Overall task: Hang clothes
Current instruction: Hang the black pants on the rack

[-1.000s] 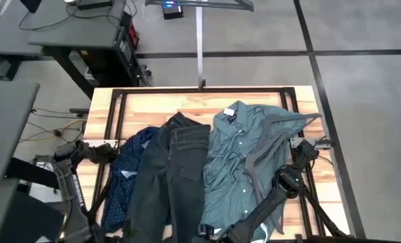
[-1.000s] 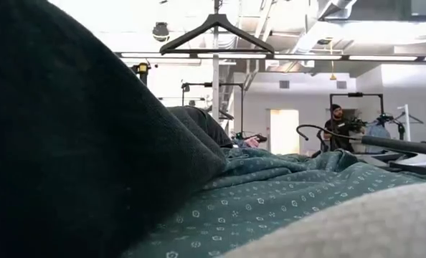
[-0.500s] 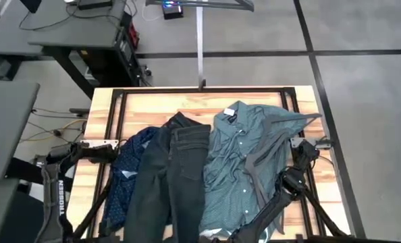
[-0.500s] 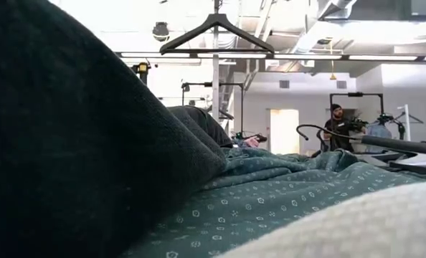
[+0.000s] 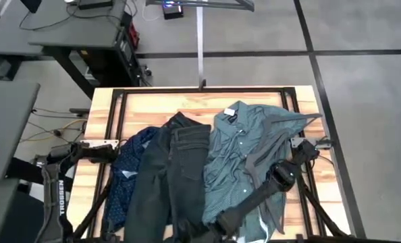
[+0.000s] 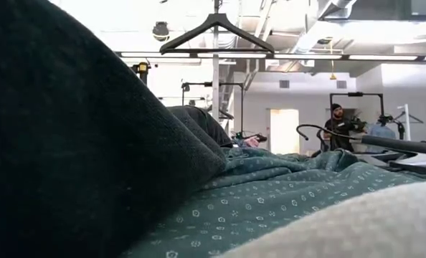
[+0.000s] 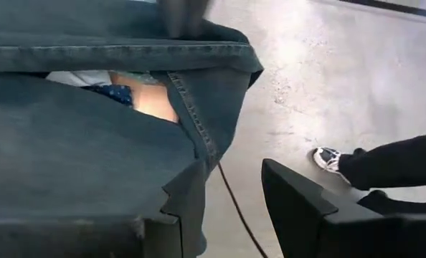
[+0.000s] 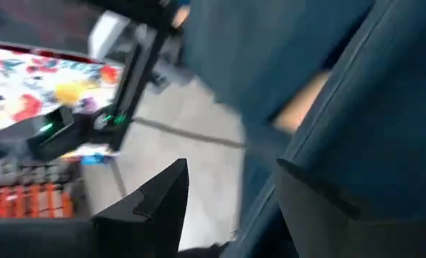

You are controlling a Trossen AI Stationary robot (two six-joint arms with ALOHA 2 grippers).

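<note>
From above, the three garments lie side by side across the wooden table (image 5: pixel 187 104): the navy dotted shirt (image 5: pixel 129 169) on the left, the charcoal jeans (image 5: pixel 173 175) in the middle, partly over it, and the teal shirt (image 5: pixel 237 158) on the right. The right arm reaches in low over the teal shirt's near hem. The left arm waits at the table's near left edge. At the table's back edge stands a pole (image 5: pixel 199 40) carrying the hanger.

The level view is mostly filled by dark jeans fabric and teal patterned cloth close to the lens. A black hanger (image 6: pixel 216 32) hangs high on the pole, empty. A person (image 6: pixel 335 122) stands far back in the room.

The left wrist camera shows the left gripper (image 7: pixel 227 208) with its fingers apart, holding nothing, at the jeans' edge where it overhangs the table; a shoe and a dark trouser leg show on the floor beyond.

The right wrist picture is smeared; the right gripper (image 8: pixel 231 208) seems spread, with bluish cloth beside one finger, though I cannot be sure of contact.

The step in hand looks like securing a first garment. A grip near a collar or waistband would lift cleanly; a hem grab risks dragging neighbours. Open room lies toward the bare back of the table.
</note>
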